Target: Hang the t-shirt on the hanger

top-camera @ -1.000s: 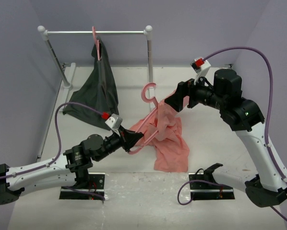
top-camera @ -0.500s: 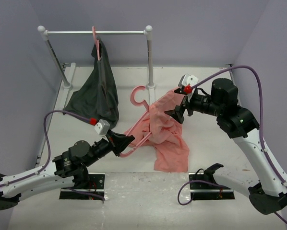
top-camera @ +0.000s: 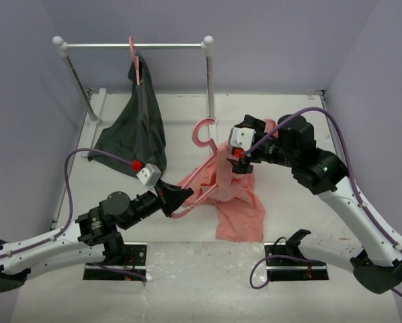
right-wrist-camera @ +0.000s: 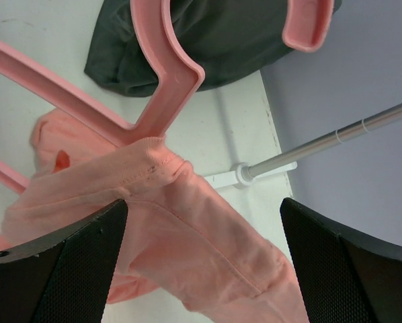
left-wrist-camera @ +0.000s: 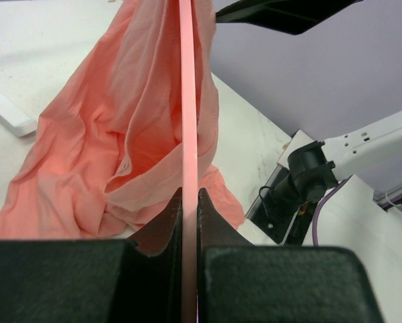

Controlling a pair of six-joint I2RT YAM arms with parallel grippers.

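Since the shot half a second back, the right arm has swung in toward the middle; the thin pink plastic hanger [right-wrist-camera: 164, 108] has tipped so its hook sits closer to that arm; the salmon-pink t-shirt [top-camera: 240, 205] is now bunched at the hanger's neck rather than held out wide.

Right now the hanger is up off the white desk [top-camera: 295, 202], slanted, hook end high; its low end is clamped tight in the left pincer [top-camera: 182, 196], and that wrist view shows both fingers pressed onto the thin bar. The right pincer [right-wrist-camera: 202, 208] sits just by the hook with its fingers wide apart; the shirt's stitched collar edge runs across the gap and butts against the hanger's neck; can't tell whether the cloth is snagged on a finger. Most of the shirt trails down onto the desk.

My read: we're mid-threading, getting the neck opening over the hanger, and it's only partly there. Next the right pincer probably has to regrip the collar and drag it over a sloped arm while the left lets go and regrips the hanger.

Count: two pink hangers, the second pink hanger [top-camera: 134, 57] up on the metal rail [top-camera: 167, 46] wearing the dark grey-green garment [top-camera: 137, 128]; one t-shirt; one dark garment; one rail; two arms.
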